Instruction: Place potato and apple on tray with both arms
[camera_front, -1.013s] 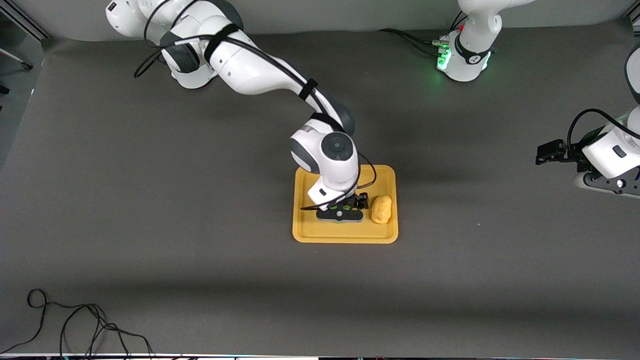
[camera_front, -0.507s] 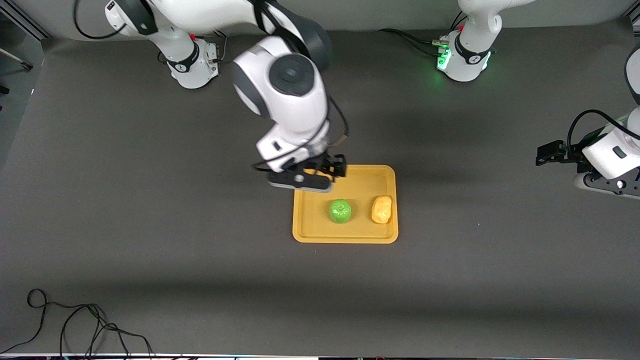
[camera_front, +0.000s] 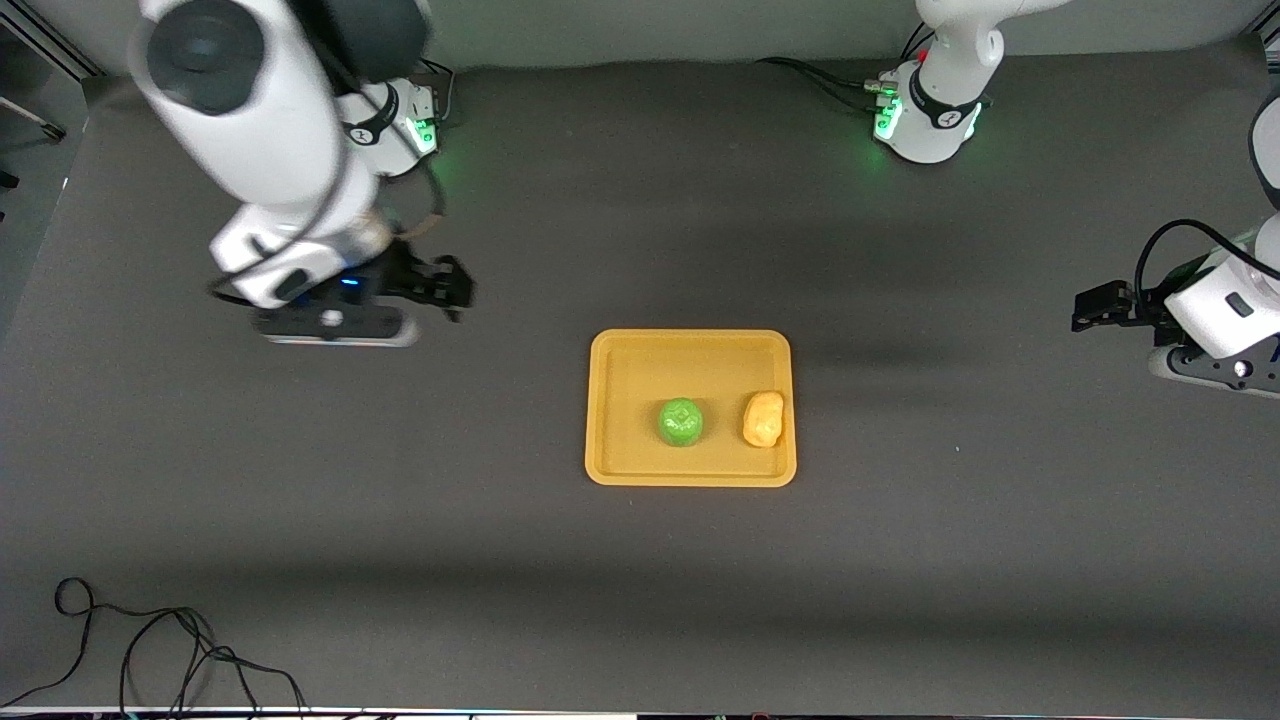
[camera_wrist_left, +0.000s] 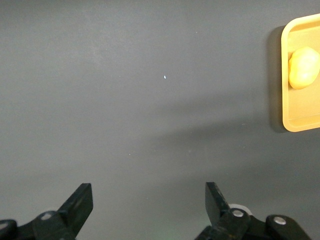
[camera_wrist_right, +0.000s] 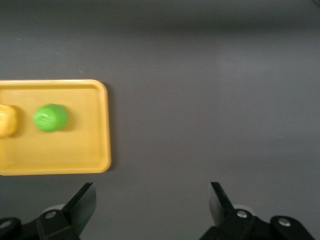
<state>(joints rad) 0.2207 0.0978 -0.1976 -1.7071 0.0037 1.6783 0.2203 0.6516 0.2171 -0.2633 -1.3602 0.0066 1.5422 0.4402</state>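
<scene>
The orange-yellow tray (camera_front: 640, 370) lies at the middle of the table. The green apple (camera_front: 680, 421) sits on it, and the yellow-orange potato (camera_front: 763, 418) lies beside it toward the left arm's end. My right gripper (camera_front: 443, 287) is open and empty, up over bare table toward the right arm's end. Its wrist view shows the tray (camera_wrist_right: 75, 150), the apple (camera_wrist_right: 50, 118) and the potato's edge (camera_wrist_right: 7, 121), with its own gripper (camera_wrist_right: 152, 200) apart from them. My left gripper (camera_front: 1092, 305) is open and empty and waits at the left arm's end. Its wrist view (camera_wrist_left: 149, 200) shows the tray's rim (camera_wrist_left: 300, 125) and the potato (camera_wrist_left: 303, 67).
A black cable (camera_front: 150, 650) lies coiled at the table's near corner on the right arm's end. The arms' green-lit bases (camera_front: 925, 115) stand along the table's edge farthest from the front camera. The dark mat (camera_front: 900, 560) surrounds the tray.
My right gripper let go of the apple on the tray, rose and swung away toward the right arm's end. The left arm has not moved.
</scene>
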